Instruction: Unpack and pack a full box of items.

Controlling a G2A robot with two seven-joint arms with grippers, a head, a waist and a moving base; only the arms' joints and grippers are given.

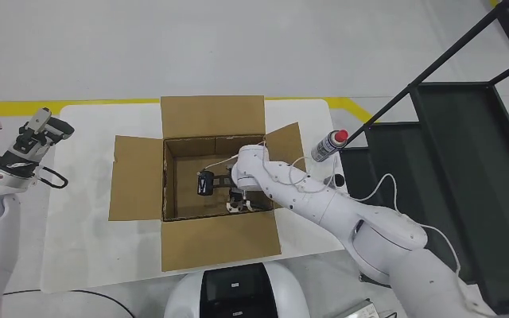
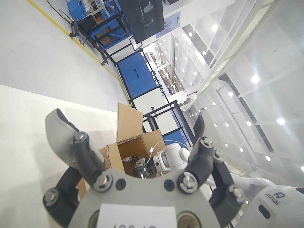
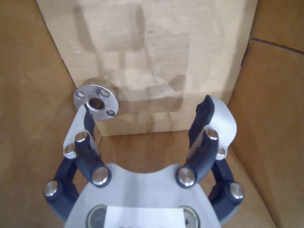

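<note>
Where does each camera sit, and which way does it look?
Top view: above the arms, looking down at table and open cardboard box; right arm shows.
Left wrist view: beside the table, tilted up past the box; open left end effector shows.
Right wrist view: inside the box, facing a metal flange; open right end effector shows.
Top and left wrist views share the box.

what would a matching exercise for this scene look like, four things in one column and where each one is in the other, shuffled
1. spray can
2. metal flange
3. right gripper
4. left gripper

a. open, down inside the cardboard box
b. open, out by the table edge, away from the box
c. on the table, outside the box
d. on the box floor, at the foot of a wall

Pairs: 1-c, 2-d, 3-a, 4-b
</note>
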